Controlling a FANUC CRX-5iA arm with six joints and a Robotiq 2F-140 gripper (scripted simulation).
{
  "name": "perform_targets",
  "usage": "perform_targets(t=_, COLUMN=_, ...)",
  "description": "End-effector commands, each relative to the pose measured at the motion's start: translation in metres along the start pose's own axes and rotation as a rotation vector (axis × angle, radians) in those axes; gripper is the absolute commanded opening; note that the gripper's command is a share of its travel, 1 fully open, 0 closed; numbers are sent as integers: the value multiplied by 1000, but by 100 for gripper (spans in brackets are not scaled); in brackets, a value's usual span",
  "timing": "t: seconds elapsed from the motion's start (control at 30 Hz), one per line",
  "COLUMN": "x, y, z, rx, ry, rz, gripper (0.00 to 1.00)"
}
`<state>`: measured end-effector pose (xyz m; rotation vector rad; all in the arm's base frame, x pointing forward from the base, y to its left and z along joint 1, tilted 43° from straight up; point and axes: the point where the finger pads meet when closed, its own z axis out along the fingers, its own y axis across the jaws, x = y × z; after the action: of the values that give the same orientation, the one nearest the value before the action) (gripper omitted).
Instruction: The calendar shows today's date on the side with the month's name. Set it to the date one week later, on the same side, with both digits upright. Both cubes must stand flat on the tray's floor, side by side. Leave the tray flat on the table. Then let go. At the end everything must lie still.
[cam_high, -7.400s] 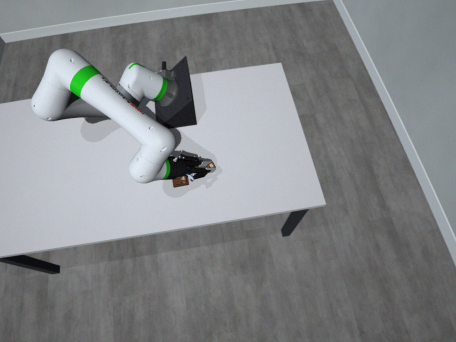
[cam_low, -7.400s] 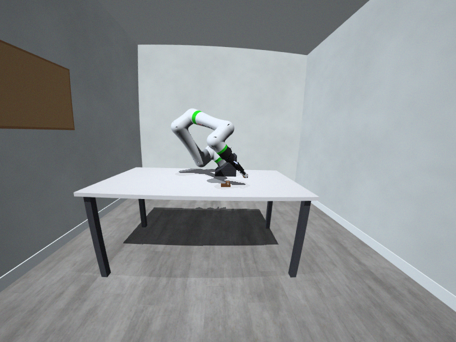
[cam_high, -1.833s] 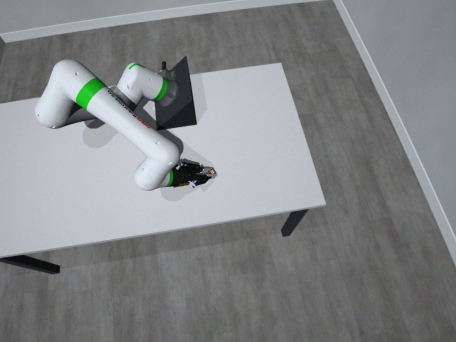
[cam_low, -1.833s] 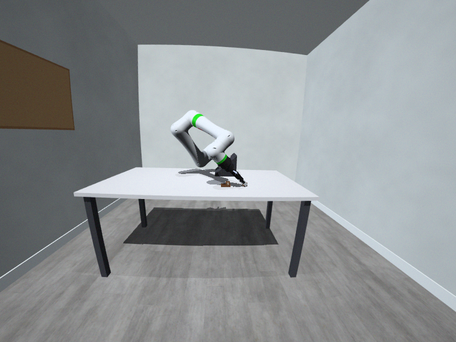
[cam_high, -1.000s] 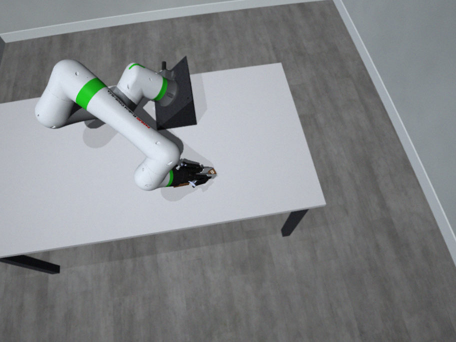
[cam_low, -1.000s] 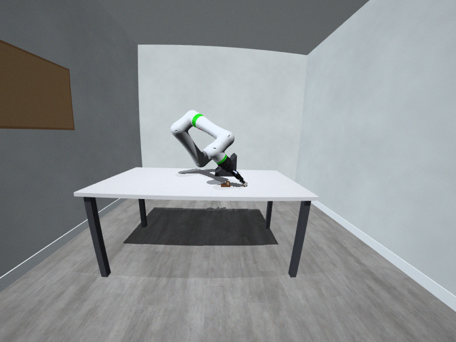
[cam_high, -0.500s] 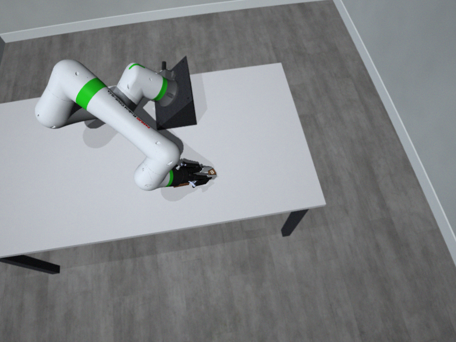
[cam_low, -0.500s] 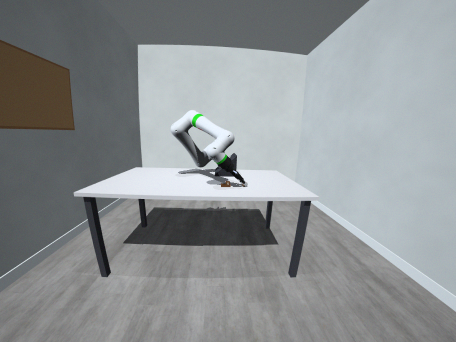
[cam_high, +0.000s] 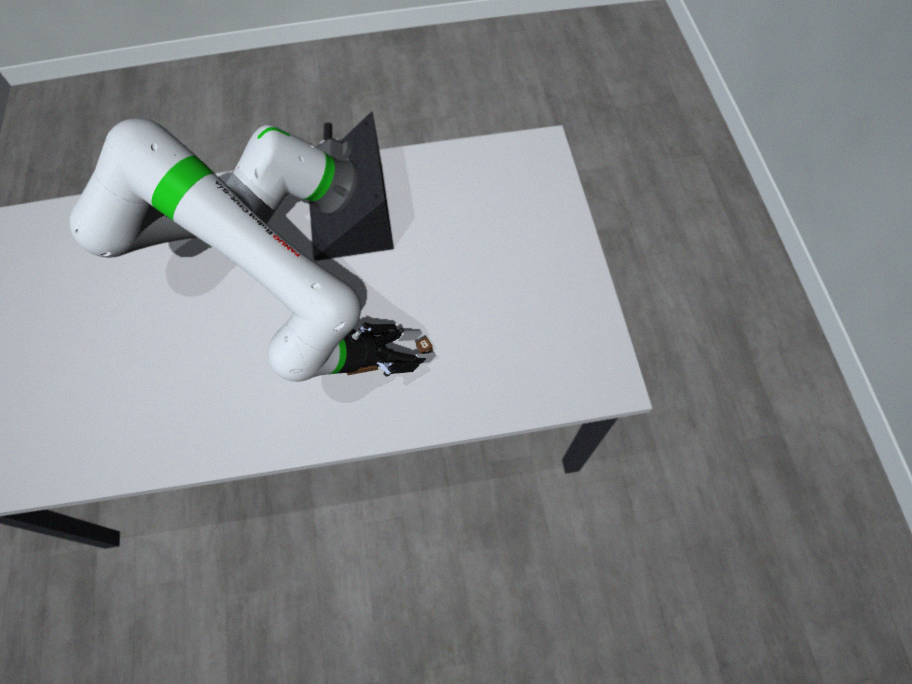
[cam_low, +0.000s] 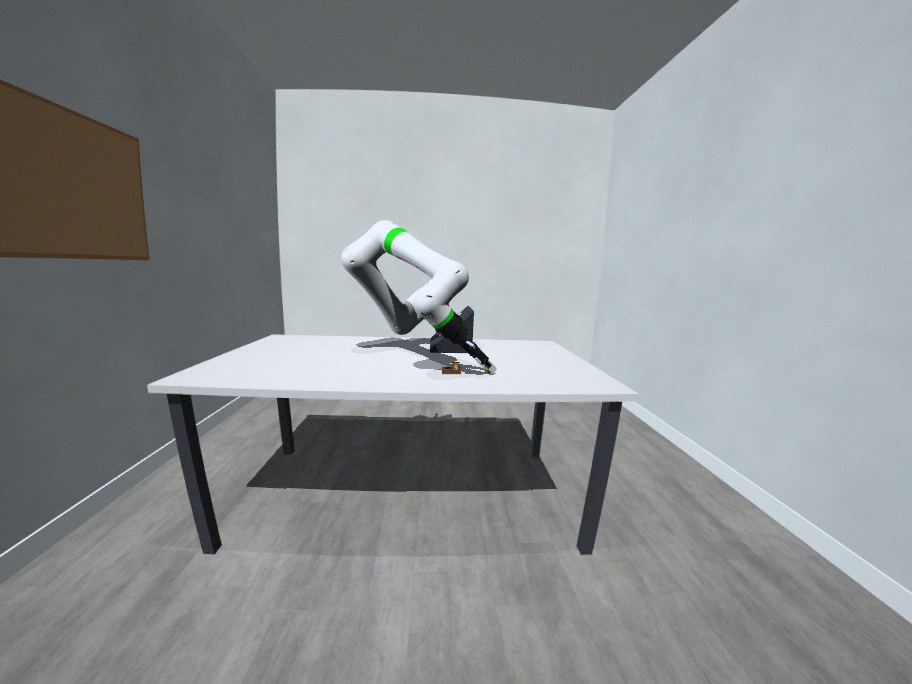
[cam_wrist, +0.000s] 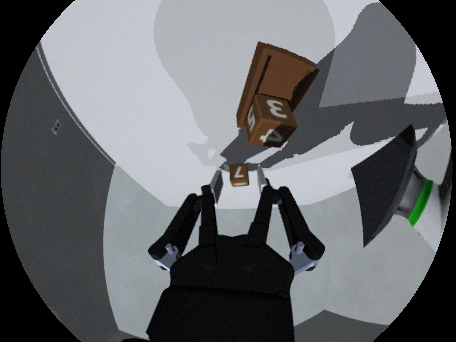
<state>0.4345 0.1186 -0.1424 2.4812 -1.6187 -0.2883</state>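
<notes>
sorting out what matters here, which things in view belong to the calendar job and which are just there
Part of the job:
- small brown wooden digit cube, between the open end effector fingers, on the table
- brown wooden calendar tray
- second brown digit cube, in the tray, showing a 3

Just there:
- white table top
- dark grey arm base plate
- brown wall board

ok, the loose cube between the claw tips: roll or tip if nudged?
Probably slides rather than rolls: the loose cube has flat faces and seems to sit flat on the table. Likely rigid and light; it looks like small solid wood. The claw stands open around it, so an off-centre finger touch might spin it.
</notes>
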Motion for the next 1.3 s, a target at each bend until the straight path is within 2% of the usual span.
perform_targets(t=0.0, x=0, y=0, z=0, rx=0, ry=0, rz=0, gripper=40)
perform_targets(t=0.5, x=-4, y=0, z=-4, rx=0, ry=0, rz=0, gripper=40)
perform_targets(t=1.27, x=-46, y=0, z=-46, rx=0, ry=0, rz=0, gripper=40)
